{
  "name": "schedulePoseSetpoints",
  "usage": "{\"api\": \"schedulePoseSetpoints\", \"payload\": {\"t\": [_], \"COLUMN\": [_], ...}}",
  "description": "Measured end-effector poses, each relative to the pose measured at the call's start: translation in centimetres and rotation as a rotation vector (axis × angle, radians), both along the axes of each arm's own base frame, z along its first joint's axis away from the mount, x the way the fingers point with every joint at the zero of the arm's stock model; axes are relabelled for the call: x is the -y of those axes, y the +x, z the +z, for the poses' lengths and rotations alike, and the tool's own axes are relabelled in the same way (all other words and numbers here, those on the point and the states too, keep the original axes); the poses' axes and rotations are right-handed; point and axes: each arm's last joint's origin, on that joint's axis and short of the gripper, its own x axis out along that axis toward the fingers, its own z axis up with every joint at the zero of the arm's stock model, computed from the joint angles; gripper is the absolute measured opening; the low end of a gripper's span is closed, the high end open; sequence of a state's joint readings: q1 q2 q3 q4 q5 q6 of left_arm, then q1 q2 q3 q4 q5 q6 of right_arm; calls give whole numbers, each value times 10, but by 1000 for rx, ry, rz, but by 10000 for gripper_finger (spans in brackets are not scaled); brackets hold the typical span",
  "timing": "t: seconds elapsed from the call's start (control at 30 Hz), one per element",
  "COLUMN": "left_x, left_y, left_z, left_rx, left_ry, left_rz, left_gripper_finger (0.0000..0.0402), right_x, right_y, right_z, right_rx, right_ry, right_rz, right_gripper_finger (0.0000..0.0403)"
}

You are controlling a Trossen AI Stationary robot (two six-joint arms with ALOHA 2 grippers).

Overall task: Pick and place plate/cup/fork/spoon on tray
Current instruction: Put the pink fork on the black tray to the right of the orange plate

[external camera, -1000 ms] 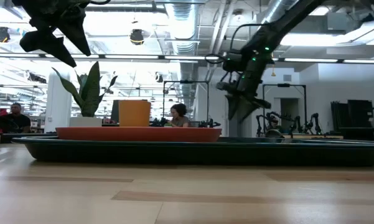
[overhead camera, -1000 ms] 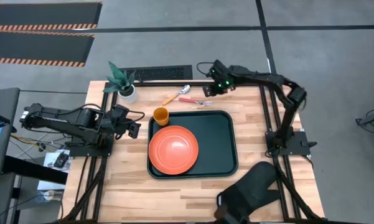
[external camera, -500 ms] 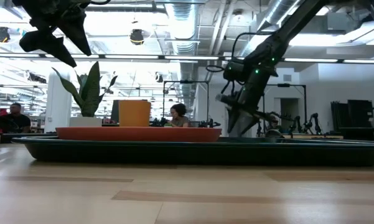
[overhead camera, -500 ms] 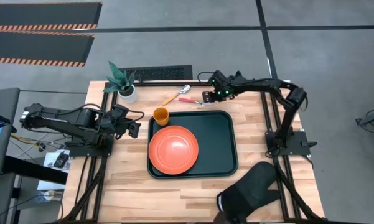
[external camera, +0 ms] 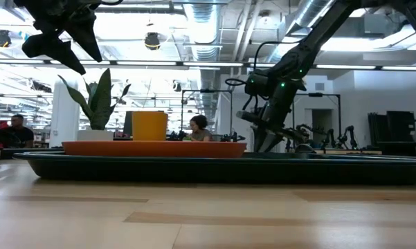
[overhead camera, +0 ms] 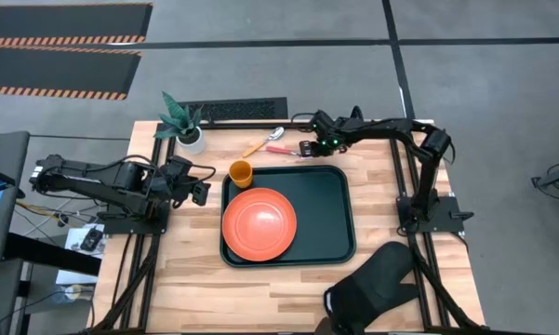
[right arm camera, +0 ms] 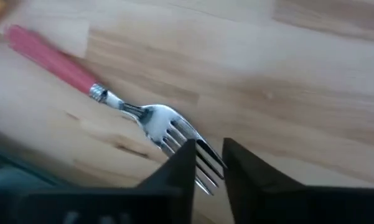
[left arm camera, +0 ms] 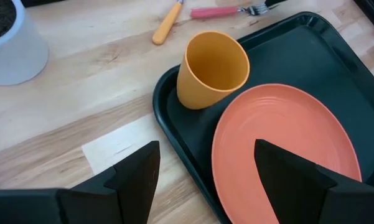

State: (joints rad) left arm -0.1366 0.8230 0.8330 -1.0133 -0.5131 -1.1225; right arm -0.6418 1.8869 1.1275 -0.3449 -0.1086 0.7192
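The dark tray (overhead camera: 327,214) lies mid-table with the orange-red plate (overhead camera: 259,223) on its left half and the small orange cup (overhead camera: 241,172) upright in its far left corner. The pink-handled fork (overhead camera: 285,150) and the orange-handled spoon (overhead camera: 260,144) lie on the wood just beyond the tray's far rim. My right gripper (overhead camera: 305,148) is low over the fork's tine end, its fingers drawn close about the tines (right arm camera: 205,163). My left gripper (overhead camera: 201,192) hangs open and empty left of the tray, above the table. My right gripper has the fork's tine end (right arm camera: 206,167) between its two fingers, which stand close on either side of it. The fingers (right arm camera: 180,171) come slanting down from the table's far right. The fork lies flat on the table, its handle (right arm camera: 50,59) pointing toward the table's left edge.
A potted plant in a white pot (overhead camera: 190,136) stands at the far left corner. A black oven mitt (overhead camera: 377,284) lies at the near right corner. Bare wood shows near the front edge and right of the tray.
My right gripper has come down and slightly toward the table's near edge, from close above the fork's tine end. The fork, spoon, cup and plate have stayed in place.
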Motion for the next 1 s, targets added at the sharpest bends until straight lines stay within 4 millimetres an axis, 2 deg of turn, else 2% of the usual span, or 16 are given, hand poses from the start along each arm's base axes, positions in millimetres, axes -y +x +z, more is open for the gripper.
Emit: {"api": "schedulePoseSetpoints", "payload": {"t": [0.17,0.4,0.53,0.67,0.83,1.0], "left_x": [0,0,0,-1,-1,-1], "left_y": [0,0,0,0,0,0], "left_z": [0,0,0,0,0,0], "left_rx": [0,0,0,-2,-3,-4], "left_ry": [7,10,10,18,27,25], "left_rz": [5,6,6,5,6,4], "left_gripper_finger": [247,247,247,247,247,247], "right_x": [0,10,10,1,-16,-49], "right_y": [1,-13,-27,-43,-64,-71], "right_z": [2,17,37,66,105,131], "right_rx": [20,32,51,63,75,-28], "right_ry": [-8,-21,-10,-24,-118,-185], "right_rz": [34,10,35,120,348,788], "right_gripper_finger": [13,4,2,2,1,1]}}
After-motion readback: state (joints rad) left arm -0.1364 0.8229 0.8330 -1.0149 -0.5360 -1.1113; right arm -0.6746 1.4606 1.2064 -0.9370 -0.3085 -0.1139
